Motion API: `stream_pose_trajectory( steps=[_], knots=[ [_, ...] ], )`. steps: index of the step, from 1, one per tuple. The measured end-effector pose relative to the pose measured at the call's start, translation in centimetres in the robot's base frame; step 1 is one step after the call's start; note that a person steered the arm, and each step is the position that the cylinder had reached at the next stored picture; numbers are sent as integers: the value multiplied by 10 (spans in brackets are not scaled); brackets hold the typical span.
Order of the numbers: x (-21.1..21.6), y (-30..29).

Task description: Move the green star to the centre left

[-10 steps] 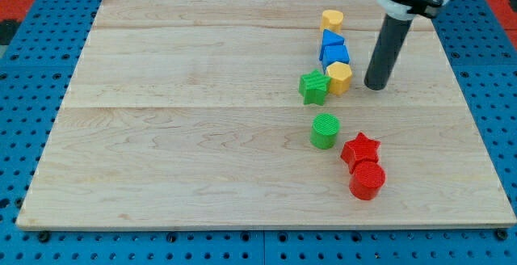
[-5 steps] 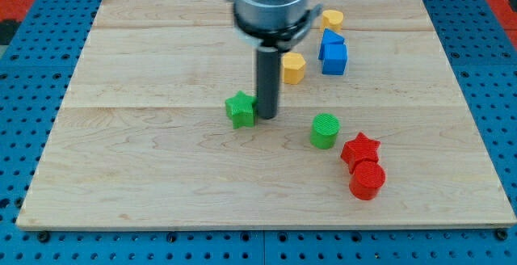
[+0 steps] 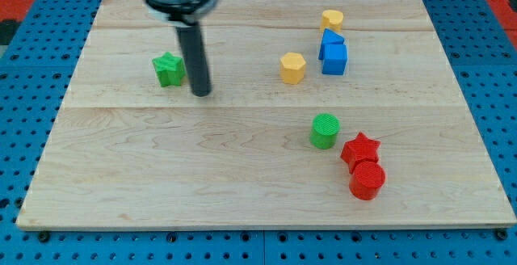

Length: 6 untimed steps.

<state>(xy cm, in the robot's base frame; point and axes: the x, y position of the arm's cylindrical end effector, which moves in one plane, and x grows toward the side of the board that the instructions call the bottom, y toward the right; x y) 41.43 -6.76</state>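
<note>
Board: green star (image 3: 168,69) pushed left, tip (image 3: 201,94) beside.

Bright, even light; the tabletop (image 3: 242,176) shows no glare. Blocks look sharp, shadows faint, only the tool (image 3: 201,94) slightly motion-blurred.

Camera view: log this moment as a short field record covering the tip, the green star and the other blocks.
tip: my tip just right of and slightly below the green star
green star: left part of the wooden board, above mid-height
yellow blocks: hexagon; another near the top
blue blocks: two together, right of the hexagon
green cylinder: right of centre
red blocks: star and cylinder touching, lower right
</note>
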Motion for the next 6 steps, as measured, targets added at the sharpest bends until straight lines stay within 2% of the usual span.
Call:
stream_pose_trajectory(
  steps=[1,2,3,4,5,6],
  knots=[
    [-41,-22],
    [-42,-70],
    [-17,-86],
    [9,-49],
    [16,52],
    [-8,122]
  ],
)
